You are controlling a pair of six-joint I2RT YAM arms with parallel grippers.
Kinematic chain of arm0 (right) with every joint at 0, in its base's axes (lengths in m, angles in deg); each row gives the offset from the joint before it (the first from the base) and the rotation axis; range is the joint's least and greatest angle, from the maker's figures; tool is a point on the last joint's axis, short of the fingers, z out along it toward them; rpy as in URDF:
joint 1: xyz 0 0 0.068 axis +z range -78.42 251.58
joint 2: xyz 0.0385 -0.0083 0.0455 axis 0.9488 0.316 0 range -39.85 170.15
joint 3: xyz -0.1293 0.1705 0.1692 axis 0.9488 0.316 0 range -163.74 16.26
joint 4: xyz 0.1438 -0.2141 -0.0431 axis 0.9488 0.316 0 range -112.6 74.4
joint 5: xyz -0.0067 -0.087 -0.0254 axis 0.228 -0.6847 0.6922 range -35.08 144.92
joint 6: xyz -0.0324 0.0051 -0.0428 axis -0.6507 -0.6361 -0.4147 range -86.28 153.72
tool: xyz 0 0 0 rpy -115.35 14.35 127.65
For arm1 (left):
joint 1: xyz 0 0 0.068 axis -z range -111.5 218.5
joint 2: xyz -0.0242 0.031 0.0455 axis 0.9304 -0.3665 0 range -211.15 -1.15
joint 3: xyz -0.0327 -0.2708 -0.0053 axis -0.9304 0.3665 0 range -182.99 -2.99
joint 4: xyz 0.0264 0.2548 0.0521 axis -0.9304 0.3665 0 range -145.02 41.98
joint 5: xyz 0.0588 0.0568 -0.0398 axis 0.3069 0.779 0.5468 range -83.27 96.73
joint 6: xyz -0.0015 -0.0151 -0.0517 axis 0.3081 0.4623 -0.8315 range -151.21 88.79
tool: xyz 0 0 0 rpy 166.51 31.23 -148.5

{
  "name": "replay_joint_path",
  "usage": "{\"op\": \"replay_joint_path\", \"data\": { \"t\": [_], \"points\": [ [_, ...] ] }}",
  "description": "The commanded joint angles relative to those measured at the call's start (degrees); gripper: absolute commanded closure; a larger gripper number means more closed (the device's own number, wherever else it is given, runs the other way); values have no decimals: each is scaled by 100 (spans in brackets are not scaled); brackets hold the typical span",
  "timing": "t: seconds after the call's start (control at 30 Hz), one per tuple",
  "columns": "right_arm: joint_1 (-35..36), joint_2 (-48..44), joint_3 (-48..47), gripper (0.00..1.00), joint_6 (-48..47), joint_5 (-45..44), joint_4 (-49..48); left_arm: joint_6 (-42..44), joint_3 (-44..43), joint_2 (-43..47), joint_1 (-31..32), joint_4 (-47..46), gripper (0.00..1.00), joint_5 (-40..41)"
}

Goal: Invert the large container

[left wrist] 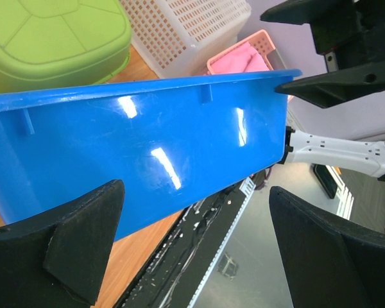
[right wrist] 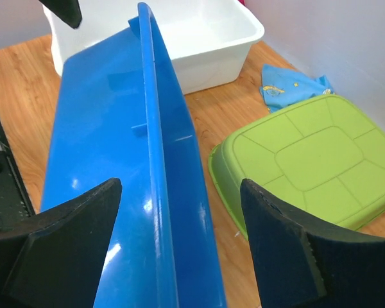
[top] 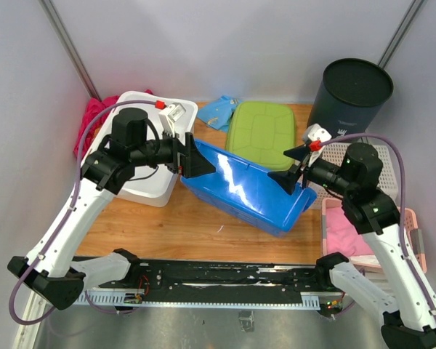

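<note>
- Found the blue container (top: 240, 187) tipped up over the bench (top: 189, 225).
- Saw left tool (top: 200, 158) and right tool (top: 291, 167) gaping at its ends, clasping nothing.
- Judged it light, stiff, slick; end rims best.

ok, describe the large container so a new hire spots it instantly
Start at the middle of the wooden table. The long glossy blue bin lies there tilted, with the left gripper at one end and the right gripper at the other. It is the only blue tub: the white tub beside it and the green tub behind sit flat.
</note>
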Motion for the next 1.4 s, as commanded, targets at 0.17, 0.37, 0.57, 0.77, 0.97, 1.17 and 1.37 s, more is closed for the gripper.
{"op": "replay_joint_path", "data": {
  "t": [0.17,0.37,0.57,0.77,0.97,1.17,1.37],
  "points": [
    [555,267,-115,26,-1294,-251,301,-140,83,161,12,-249,1,-75],
    [658,355,141,42,-1205,-644,16,-149,110,145,15,-279,1,-68],
    [676,718,-23,56,-1226,-489,432,-211,273,188,15,-382,1,-132],
    [675,736,-102,81,-1027,-566,552,-187,252,227,12,-388,1,-139],
    [675,1067,-757,99,-549,-71,1220,-241,175,252,12,-391,1,-245],
    [667,1553,-1490,99,44,641,2089,-337,-67,328,12,-397,1,-369],
    [457,1600,-1573,100,1002,1280,1961,-216,-74,443,17,-366,1,-272]
  ]
}}
